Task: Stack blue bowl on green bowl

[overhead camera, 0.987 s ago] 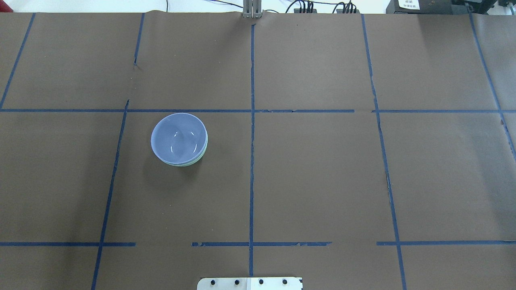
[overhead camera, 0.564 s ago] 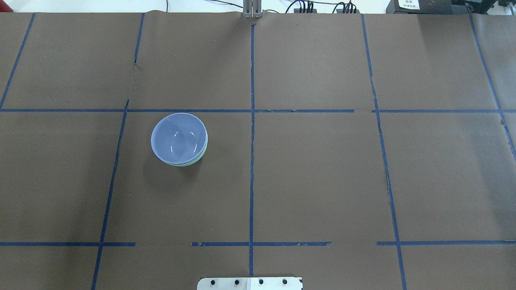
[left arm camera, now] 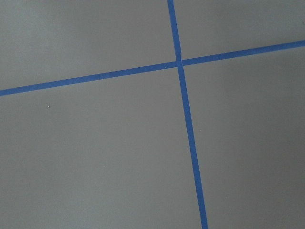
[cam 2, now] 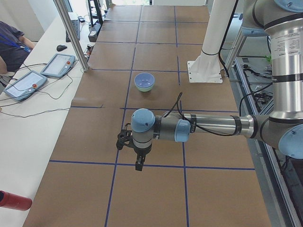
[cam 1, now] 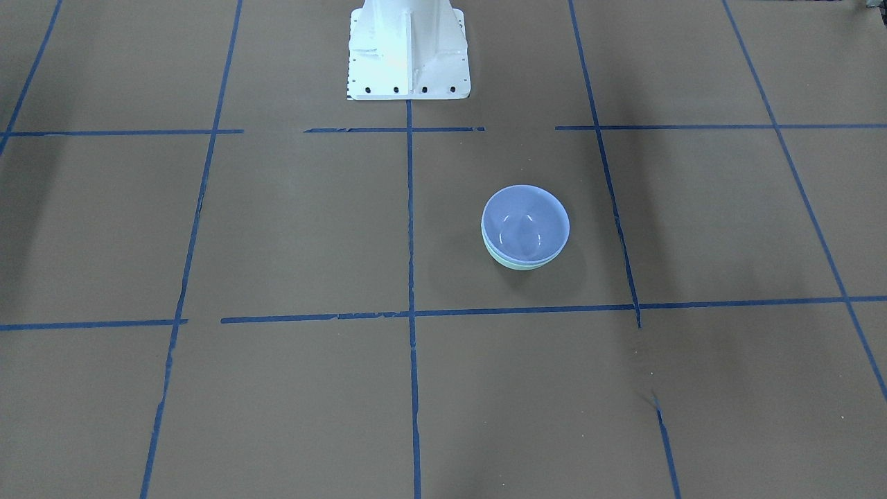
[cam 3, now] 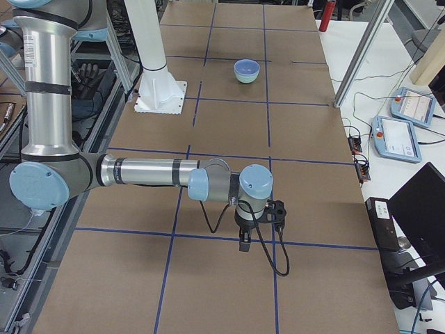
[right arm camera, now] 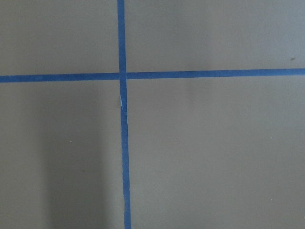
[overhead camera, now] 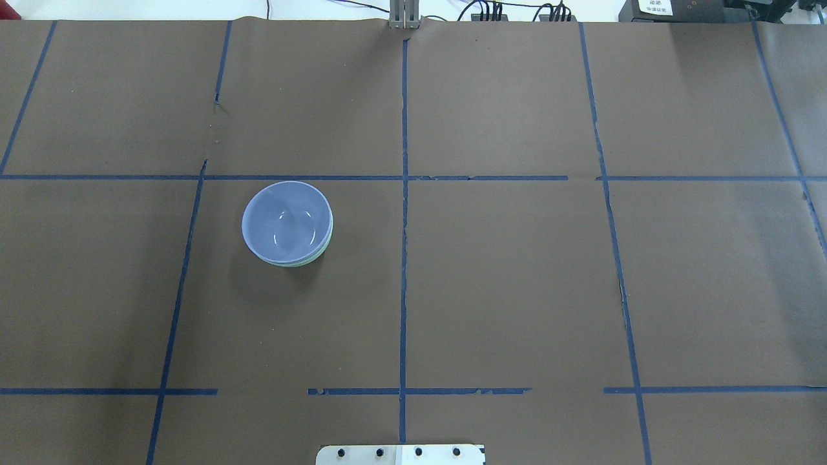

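Note:
The blue bowl [overhead camera: 286, 221] sits nested inside the green bowl [overhead camera: 313, 259], left of the table's centre line; only a thin mint rim of the green bowl shows under it. The stack also shows in the front view, blue bowl [cam 1: 525, 223] in green bowl [cam 1: 514, 263], and far off in both side views [cam 2: 144, 80] [cam 3: 246, 68]. My left gripper [cam 2: 138, 165] hangs over the table well away from the bowls, seen only in the left side view. My right gripper [cam 3: 245, 243] shows only in the right side view. I cannot tell whether either is open or shut.
The brown paper table cover [overhead camera: 517, 290] carries a grid of blue tape lines [overhead camera: 404, 258]. The white robot base [cam 1: 407, 48] stands at the robot's edge. Teach pendants [cam 2: 57, 65] and cables lie beside the table. Both wrist views show only paper and tape crossings.

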You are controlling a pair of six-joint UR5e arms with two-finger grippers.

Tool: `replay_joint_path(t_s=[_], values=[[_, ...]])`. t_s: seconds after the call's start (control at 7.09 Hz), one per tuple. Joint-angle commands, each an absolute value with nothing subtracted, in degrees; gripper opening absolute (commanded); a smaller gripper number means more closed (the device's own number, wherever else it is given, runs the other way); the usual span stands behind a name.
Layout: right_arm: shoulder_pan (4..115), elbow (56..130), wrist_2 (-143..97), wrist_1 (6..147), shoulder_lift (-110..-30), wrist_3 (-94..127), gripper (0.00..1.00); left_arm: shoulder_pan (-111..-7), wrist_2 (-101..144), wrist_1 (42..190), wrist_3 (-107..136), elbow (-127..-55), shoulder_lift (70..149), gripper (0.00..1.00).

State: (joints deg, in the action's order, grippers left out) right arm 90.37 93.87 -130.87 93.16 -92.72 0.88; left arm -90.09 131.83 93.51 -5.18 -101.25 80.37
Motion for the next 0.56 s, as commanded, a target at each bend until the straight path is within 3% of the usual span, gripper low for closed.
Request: replay_joint_path(t_s=[0.0,0.42], values=[[90.4,93.9,-130.9,93.2,-92.6,1.0,1.0,-90.1,131.9,93.5,-5.2,-101.3,80.3,1.0],[90.4,93.9,-130.9,93.2,-92.7,0.9,1.0,-90.1,131.8,93.5,-5.3,-101.5,80.2,1.0]])
